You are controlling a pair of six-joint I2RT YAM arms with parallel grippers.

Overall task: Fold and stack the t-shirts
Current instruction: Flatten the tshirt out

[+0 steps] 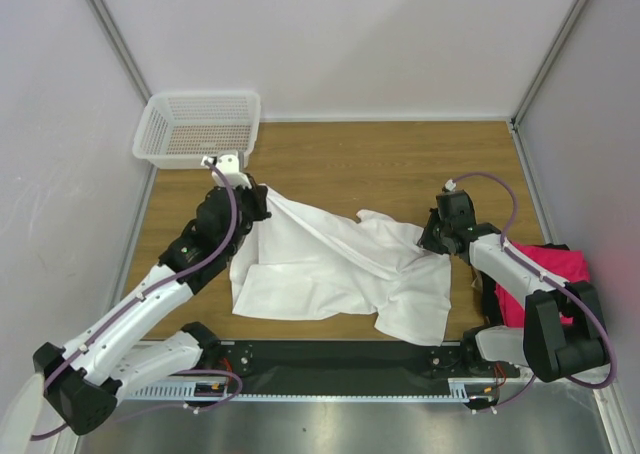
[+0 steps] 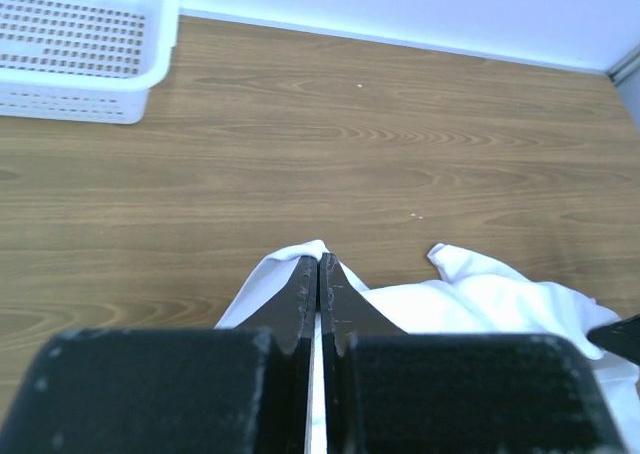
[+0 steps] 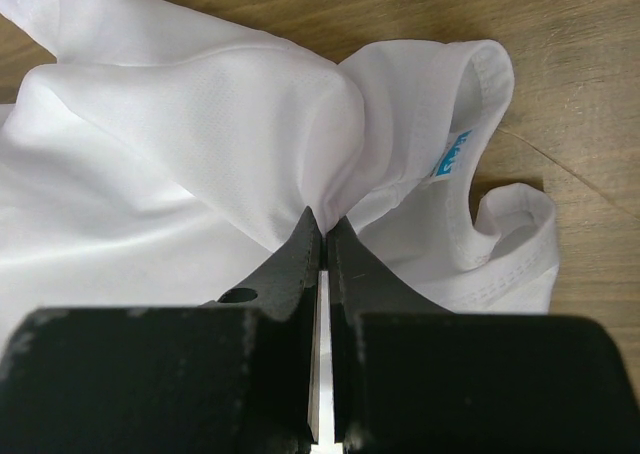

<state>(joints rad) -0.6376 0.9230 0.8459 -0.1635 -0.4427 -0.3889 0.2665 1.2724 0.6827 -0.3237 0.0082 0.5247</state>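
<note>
Top camera looks down; close wrist cameras apparently share white shirt.

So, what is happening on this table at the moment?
Both arms are holding the white t-shirt. The left gripper is shut on one edge of it, the right gripper on a fold near the blue tag. The shirt lies crumpled on the wooden table, not yet folded. A magenta-pink shirt waits beside the right arm.
</note>
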